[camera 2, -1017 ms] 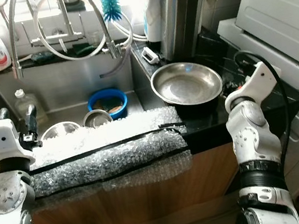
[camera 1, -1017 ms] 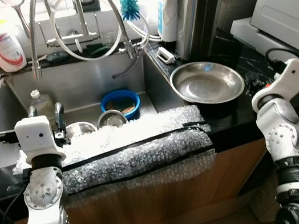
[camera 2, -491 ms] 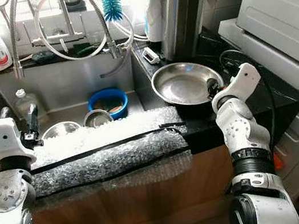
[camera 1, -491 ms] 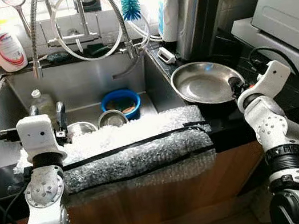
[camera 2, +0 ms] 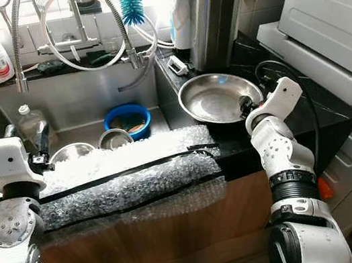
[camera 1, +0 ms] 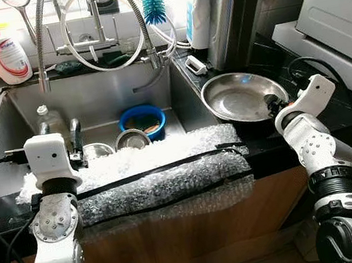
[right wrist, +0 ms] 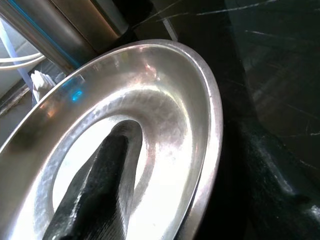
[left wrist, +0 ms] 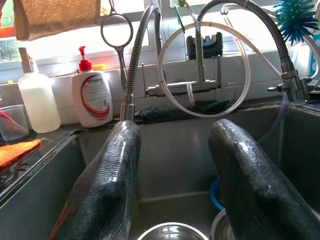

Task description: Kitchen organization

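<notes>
One steel pan — right gripper straddles its rim, jaws apart; left gripper jaws apart.

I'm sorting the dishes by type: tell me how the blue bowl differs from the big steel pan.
The blue bowl sits down in the sink; the steel pan rests on the black counter. The bowl is blue, small and deep; the pan is bare metal, wide and shallow. The bowl holds something brownish; the pan looks empty, with the right hand at its rim. Both are round and upright.

one wide shallow steel pan sits on the black counter; two small steel bowls and one blue plastic bowl lie in the sink. one white soap bottle with a red pump, one clear plastic bottle, one blue bottle brush.
</notes>
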You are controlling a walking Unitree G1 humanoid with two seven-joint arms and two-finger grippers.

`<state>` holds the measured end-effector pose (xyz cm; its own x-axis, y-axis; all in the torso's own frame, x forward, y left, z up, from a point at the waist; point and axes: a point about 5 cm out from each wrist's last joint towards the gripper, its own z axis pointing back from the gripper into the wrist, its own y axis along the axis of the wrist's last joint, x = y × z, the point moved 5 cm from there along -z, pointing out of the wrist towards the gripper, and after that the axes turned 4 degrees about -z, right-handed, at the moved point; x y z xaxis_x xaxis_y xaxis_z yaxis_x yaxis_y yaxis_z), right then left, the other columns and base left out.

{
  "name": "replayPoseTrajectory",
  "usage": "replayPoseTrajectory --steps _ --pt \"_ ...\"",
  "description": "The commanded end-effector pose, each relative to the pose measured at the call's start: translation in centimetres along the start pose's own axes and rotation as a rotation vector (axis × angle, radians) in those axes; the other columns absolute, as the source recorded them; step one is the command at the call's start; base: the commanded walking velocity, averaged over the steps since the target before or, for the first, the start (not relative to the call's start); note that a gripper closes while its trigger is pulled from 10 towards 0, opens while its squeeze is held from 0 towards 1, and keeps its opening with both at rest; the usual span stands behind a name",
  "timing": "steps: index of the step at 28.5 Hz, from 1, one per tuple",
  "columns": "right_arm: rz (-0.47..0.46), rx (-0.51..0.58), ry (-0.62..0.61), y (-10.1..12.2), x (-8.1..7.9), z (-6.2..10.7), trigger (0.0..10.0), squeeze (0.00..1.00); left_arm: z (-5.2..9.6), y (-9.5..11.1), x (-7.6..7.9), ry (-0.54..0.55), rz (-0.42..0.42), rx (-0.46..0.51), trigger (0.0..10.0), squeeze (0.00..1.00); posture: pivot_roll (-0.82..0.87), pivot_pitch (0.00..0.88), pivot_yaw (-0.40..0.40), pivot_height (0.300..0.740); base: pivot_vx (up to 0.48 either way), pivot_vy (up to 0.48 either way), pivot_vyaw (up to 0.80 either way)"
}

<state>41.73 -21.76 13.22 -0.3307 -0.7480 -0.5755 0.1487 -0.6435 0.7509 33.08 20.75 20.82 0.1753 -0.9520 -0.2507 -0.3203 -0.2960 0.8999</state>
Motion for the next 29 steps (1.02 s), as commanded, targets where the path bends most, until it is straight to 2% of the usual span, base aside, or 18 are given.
replayPoseTrajectory --steps 1,2,3,18,22,29 --pt "0.01 -0.022 -0.009 -0.1 0.0 -0.2 4.4 0.0 -0.3 1.0 0.3 -0.017 -0.016 0.029 10.0 0.0 0.02 0.0 -0.097 0.74 0.0 0.0 0.0" --pt "0.013 -0.026 -0.008 -0.2 0.0 -0.2 4.4 0.0 -0.3 1.0 0.4 -0.017 -0.016 0.029 10.0 0.0 0.02 0.0 -0.097 0.74 0.0 0.0 0.0" --pt "0.012 -0.027 -0.008 -0.3 0.0 -0.2 0.0 0.0 -0.3 1.0 0.4 -0.018 -0.016 0.028 10.0 0.0 0.02 0.0 -0.098 0.74 0.0 0.0 0.0" --pt "0.007 -0.026 0.01 -0.5 -0.4 -0.2 0.0 0.0 -0.5 1.2 1.0 -0.032 -0.011 0.032 10.0 0.0 0.02 0.0 -0.095 0.74 0.0 0.0 0.0" --pt "-0.013 -0.007 0.017 -0.4 -0.6 -0.2 0.0 0.0 -0.6 1.3 1.1 -0.037 -0.011 0.037 10.0 0.0 0.02 0.0 -0.093 0.74 0.0 0.0 0.0" --pt "0.013 0.073 0.054 0.4 -1.2 0.1 0.0 0.0 -0.9 1.7 1.6 -0.051 -0.024 0.056 10.0 0.0 0.02 0.0 -0.085 0.74 0.0 0.0 0.0"
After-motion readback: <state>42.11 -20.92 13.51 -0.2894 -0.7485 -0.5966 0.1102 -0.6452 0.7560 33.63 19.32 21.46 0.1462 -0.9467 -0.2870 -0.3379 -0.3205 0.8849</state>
